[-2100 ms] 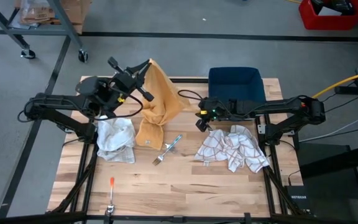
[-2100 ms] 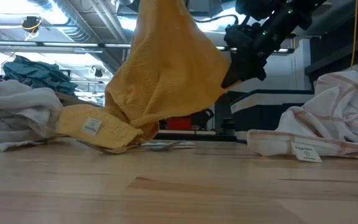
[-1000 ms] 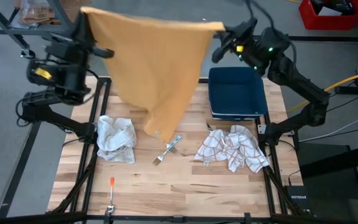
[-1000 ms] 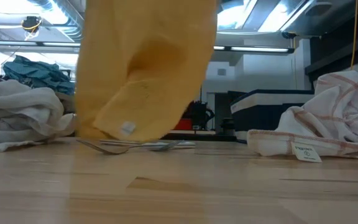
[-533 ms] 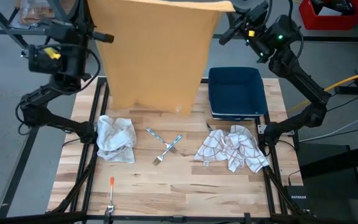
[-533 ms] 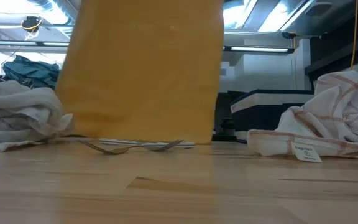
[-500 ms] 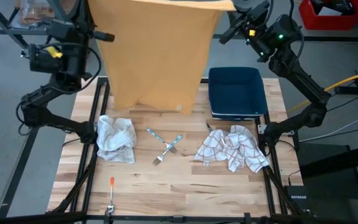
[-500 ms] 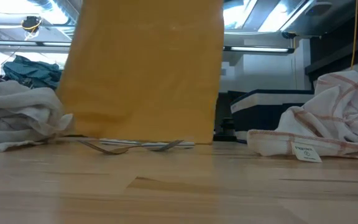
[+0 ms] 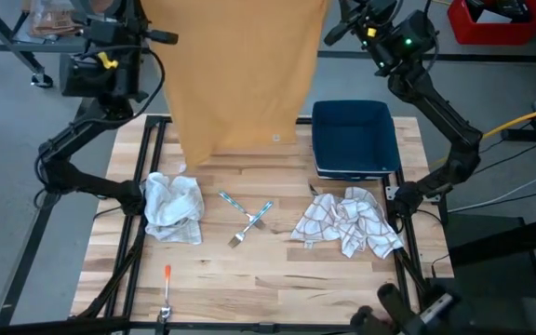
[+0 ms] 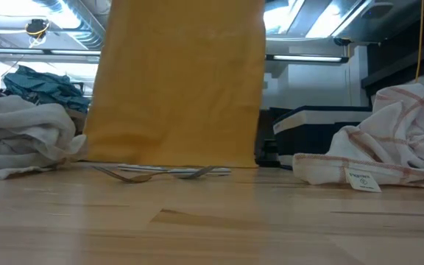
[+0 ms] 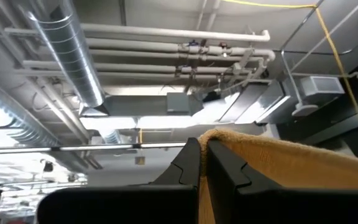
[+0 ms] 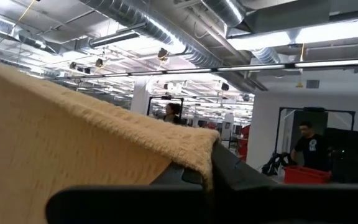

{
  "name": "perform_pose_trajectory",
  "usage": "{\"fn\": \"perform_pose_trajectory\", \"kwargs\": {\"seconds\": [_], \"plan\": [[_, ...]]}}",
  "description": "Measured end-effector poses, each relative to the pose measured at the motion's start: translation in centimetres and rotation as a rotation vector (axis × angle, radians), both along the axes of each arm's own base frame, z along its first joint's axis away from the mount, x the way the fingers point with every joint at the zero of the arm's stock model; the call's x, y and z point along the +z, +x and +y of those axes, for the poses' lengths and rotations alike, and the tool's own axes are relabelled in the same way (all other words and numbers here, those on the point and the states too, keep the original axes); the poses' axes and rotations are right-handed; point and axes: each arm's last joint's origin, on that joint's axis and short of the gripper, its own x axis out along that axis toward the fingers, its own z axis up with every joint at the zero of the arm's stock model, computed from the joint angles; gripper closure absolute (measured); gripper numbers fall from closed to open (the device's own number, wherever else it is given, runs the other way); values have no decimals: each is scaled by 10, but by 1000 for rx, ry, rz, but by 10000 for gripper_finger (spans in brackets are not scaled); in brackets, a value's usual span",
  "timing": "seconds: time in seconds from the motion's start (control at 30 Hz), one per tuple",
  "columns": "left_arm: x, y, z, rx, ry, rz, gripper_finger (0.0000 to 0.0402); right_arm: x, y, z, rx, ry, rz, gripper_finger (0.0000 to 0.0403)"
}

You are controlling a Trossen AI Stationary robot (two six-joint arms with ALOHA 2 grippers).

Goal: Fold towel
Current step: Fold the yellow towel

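Yellow towel (image 9: 240, 74) aloft (both grippers)

The small tag (image 10: 358, 178) on the checked cloth (image 10: 389, 140) carries print too small to read.

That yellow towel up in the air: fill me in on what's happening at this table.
Both arms hold the yellow towel stretched flat by its top corners, the left tool and right tool each shut on one. It hangs over the table's far edge, its hem near the wood. Two forks, a blue bin and two crumpled cloths lie untouched.
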Motion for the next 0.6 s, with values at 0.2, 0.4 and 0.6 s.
{"fn": "perform_pose_trajectory", "kwargs": {"seconds": [0.2,0.4,0.6], "plan": [[3,-8,8,-47,38,-35,401,11,-3,-6,0,-39,-5,402],[3,-8,9,-109,29,-66,401,29,-10,3,17,-59,-13,402],[5,-7,-5,-194,27,-38,401,35,-17,11,63,30,105,402]]}}
